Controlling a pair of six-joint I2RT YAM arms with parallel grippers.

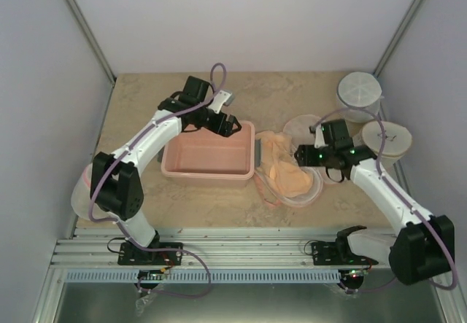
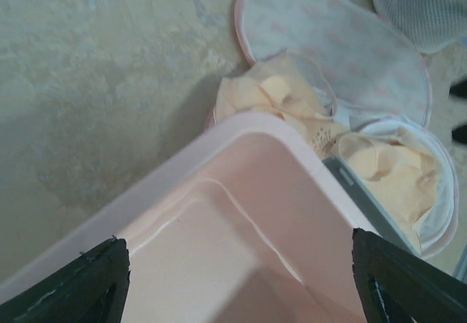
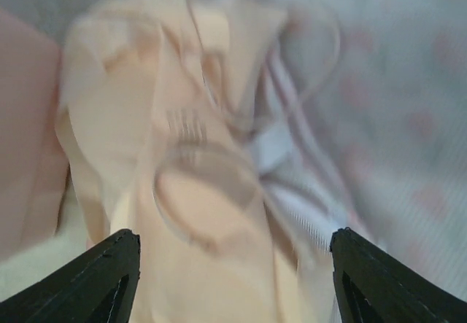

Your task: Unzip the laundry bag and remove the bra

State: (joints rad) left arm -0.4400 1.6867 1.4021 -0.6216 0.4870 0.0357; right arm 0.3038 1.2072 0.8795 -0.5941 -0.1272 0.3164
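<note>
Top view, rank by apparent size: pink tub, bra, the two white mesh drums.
1. tub, clearly the largest.
2. bra.
3. back drum and front drum: they look alike, and the front one is partly hidden by the right arm, so these two are not ranked.

The two match, as far as I can see. The left arm (image 1: pixel 149 137) and the right arm (image 1: pixel 384 189) are smooth white tubes joined by chunky black housings, each on a black base (image 1: pixel 149 252). A lilac cable (image 1: pixel 97 184) runs along the left one, and a second cable (image 1: pixel 379 127) of the same colour loops along the right. The left gripper (image 1: pixel 230 126) and right gripper (image 1: pixel 300 155) are black, with dark wedge-shaped fingers (image 2: pixel 80 286). A tiny green light (image 1: pixel 352 150) glows near the right wrist.
</note>
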